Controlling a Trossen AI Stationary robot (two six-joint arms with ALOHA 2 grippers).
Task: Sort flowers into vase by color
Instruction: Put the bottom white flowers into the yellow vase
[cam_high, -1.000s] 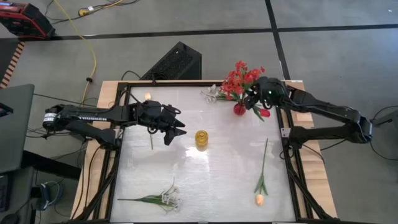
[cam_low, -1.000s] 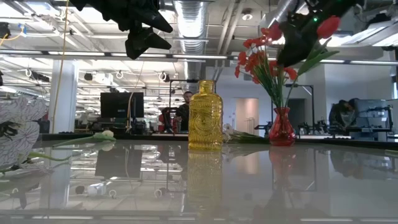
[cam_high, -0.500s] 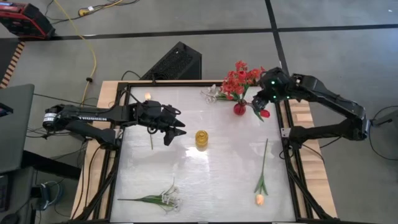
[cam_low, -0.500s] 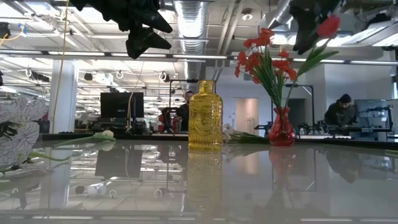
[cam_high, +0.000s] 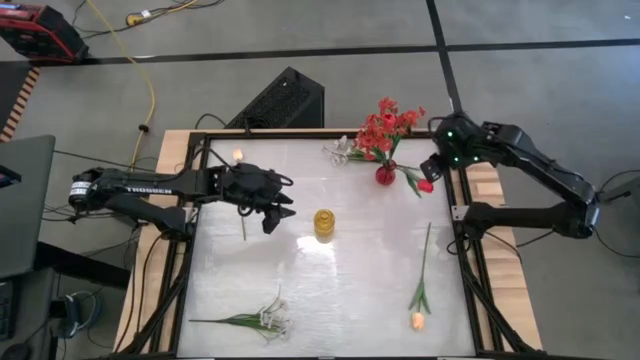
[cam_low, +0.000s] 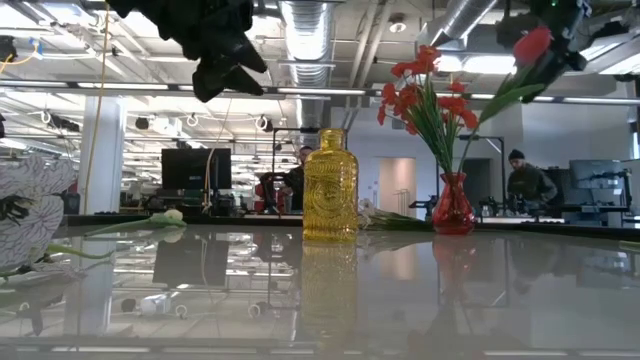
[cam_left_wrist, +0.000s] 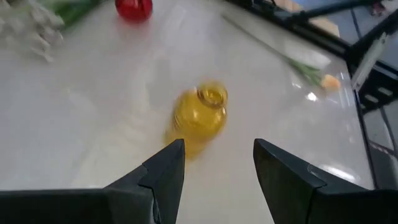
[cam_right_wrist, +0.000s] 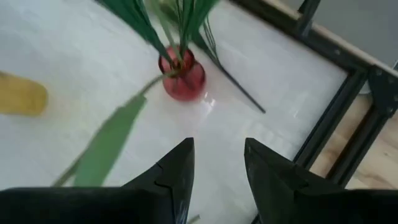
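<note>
- The right gripper (cam_high: 447, 160) hangs open and holds nothing, at the table's far right edge, just beside the red tulip (cam_high: 424, 184).
- The left gripper (cam_high: 283, 205) is open too, hovering beside the yellow vase (cam_high: 323, 223).
- That tulip leans out of the red vase (cam_high: 385, 175), which holds the red blooms (cam_high: 385, 125).
- The left wrist view blurs the yellow vase.
- White sprays (cam_high: 270, 320) and a peach tulip (cam_high: 417, 320) lie on the table (cam_high: 350, 290).
</note>
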